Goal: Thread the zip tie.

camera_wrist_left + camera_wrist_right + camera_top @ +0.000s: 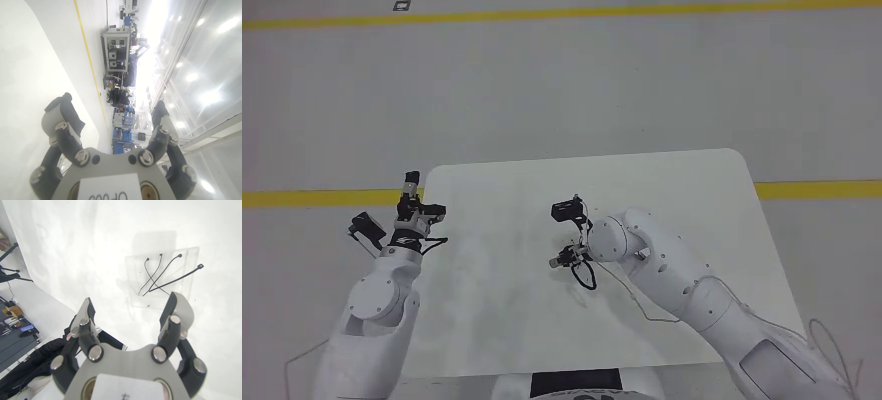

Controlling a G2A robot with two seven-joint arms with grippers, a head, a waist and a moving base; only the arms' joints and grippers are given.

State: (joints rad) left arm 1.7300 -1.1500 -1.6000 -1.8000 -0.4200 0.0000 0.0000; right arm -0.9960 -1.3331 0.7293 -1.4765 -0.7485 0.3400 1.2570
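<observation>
Four thin black plastic zip ties (pixel 170 281) lie crossed over one another on a clear flat plastic tray (pixel 136 275) on the white rounded table (pixel 662 190). The right gripper (pixel 130 300) is near the table's middle with its jaws spread wide and empty, the ties just beyond its fingertips. The left gripper (pixel 113 102) is at the table's left edge, also wide open and holding nothing.
</observation>
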